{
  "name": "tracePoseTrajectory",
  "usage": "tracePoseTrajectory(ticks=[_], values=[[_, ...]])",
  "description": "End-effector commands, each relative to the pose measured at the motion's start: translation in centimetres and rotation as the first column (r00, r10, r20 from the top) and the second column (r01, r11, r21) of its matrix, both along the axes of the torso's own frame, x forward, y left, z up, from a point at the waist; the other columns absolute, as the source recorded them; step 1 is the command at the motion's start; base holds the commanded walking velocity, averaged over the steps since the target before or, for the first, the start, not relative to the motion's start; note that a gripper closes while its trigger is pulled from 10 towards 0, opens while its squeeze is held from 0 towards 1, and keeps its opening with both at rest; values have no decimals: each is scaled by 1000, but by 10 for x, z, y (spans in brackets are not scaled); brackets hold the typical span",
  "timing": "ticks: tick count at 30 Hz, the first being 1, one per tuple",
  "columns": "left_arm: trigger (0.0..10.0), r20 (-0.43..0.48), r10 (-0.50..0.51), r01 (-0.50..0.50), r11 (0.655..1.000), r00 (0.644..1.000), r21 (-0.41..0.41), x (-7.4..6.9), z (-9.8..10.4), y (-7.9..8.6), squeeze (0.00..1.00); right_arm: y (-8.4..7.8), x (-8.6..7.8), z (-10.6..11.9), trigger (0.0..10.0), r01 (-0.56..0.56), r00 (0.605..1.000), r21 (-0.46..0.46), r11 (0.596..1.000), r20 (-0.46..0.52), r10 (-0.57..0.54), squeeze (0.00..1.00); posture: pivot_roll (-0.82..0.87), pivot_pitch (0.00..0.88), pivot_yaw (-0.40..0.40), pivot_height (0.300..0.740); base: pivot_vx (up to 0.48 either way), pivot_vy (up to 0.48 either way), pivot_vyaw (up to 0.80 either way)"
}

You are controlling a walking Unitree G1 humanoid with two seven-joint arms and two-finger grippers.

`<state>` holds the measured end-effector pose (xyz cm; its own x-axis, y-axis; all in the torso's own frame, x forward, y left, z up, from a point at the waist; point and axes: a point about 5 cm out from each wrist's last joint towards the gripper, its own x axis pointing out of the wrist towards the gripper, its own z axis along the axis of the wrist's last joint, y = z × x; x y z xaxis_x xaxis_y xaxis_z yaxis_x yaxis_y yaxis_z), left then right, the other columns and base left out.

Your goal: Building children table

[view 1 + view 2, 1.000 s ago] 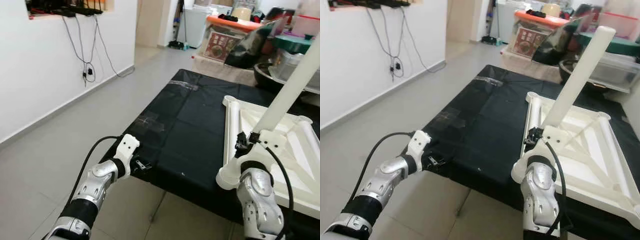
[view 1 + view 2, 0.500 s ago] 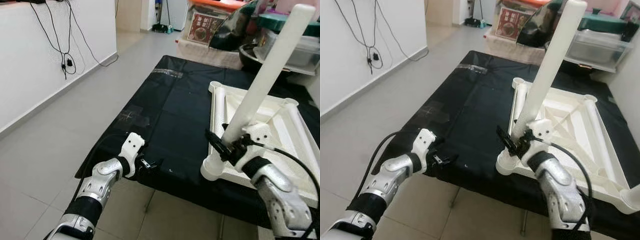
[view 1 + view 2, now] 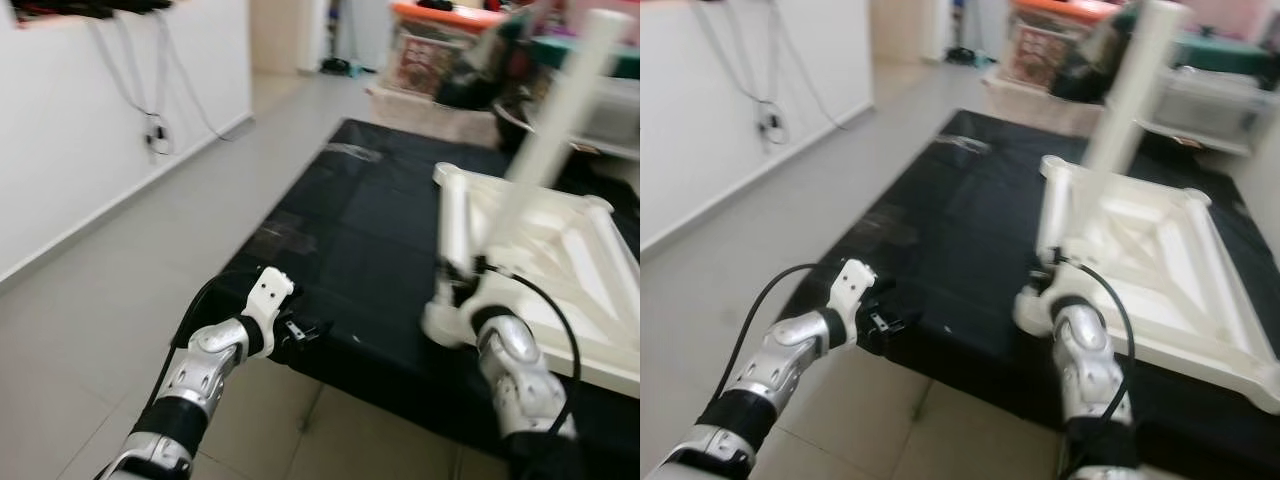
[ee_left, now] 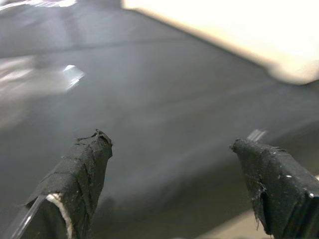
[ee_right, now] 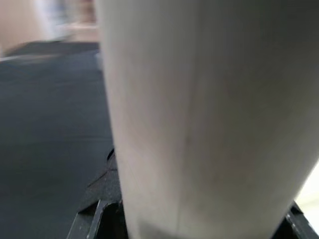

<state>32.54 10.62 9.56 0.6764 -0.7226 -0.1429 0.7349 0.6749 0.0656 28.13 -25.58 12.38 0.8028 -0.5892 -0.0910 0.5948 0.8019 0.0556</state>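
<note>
The white tabletop (image 3: 1160, 250) lies upside down on the black cloth (image 3: 370, 220) at two o'clock. The right gripper (image 3: 478, 285) is clamped on a leg (image 3: 1130, 85) standing in its near corner. The left gripper (image 4: 174, 184) waits, fingers apart. Other legs remain unfitted.

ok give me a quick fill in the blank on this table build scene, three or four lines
1. The right gripper is shut on a white ____.
2. The upturned white tabletop lies on a ____ cloth.
3. The left gripper has its fingers ____.
4. The left gripper hovers at the cloth's near ____.

Missing words: leg; black; open; edge
</note>
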Motion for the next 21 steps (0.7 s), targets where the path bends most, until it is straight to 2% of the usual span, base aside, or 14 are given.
tracePoseTrajectory(ticks=[1,3,4,7,8,9,12,13,14,15,17,18,20,21], values=[[10000,7,-19,19,1000,1000,9,1,3,-5,0,-1,-11,-10,0,63,996,-4,998,-60,-63,0,164,0,-124,740,0,0,0],[10000,9,-18,18,1000,1000,9,2,5,-3,0,29,-9,-3,0,-60,998,13,998,-29,60,0,156,0,-117,740,0,0,0],[10000,9,-18,18,1000,1000,9,3,5,-3,0,41,-6,4,10000,-119,993,20,993,24,118,0,146,0,-111,740,0,0,0],[10000,7,-21,21,1000,1000,11,3,4,-3,0,62,-1,16,10000,-253,961,-4,967,111,252,0,143,0,-109,740,0,0,0],[10000,4,-27,27,1000,1000,12,2,3,-4,0,71,1,31,10000,-339,918,-52,939,201,342,0,137,0,-109,740,0,0,0],[10000,5,-29,29,1000,1000,10,2,3,-6,0,70,1,39,10000,-373,893,-69,925,243,379,1000,142,0,-113,740,0,0,0],[10000,7,-29,29,1000,1000,2,2,5,-7,0,70,6,61,10000,-481,820,-92,872,305,484,1000,143,0,-116,740,0,0,0],[10000,7,-28,28,1000,1000,1,2,5,-7,0,70,7,66,10000,-519,792,-94,850,321,519,882,143,0,-116,740,0,0,0],[10000,7,-27,27,1000,1000,2,2,5,-6,0,69,8,72,10000,-554,766,-100,826,327,553,0,142,0,-116,740,0,0,0],[10000,7,-27,27,1000,1000,2,2,5,-6,0,69,8,72,10000,-554,766,-100,826,327,553,0,142,0,-116,740,0,0,0],[10000,7,-25,25,1000,1000,4,2,4,-6,0,68,9,84,10000,-675,658,-151,723,322,681,0,145,0,-120,740,0,0,0],[10000,7,-25,25,1000,1000,4,2,4,-6,0,68,9,84,10000,-675,658,-151,723,322,681,0,145,0,-120,740,0,0,0],[10000,8,-22,22,1000,1000,6,2,4,-5,0,73,7,79,10000,-841,465,-187,507,226,856,0,147,0,-124,740,0,0,0],[10000,8,-22,22,1000,1000,6,3,4,-5,0,74,6,74,10000,-877,412,-187,443,185,892,0,147,0,-124,740,0,0,0]])
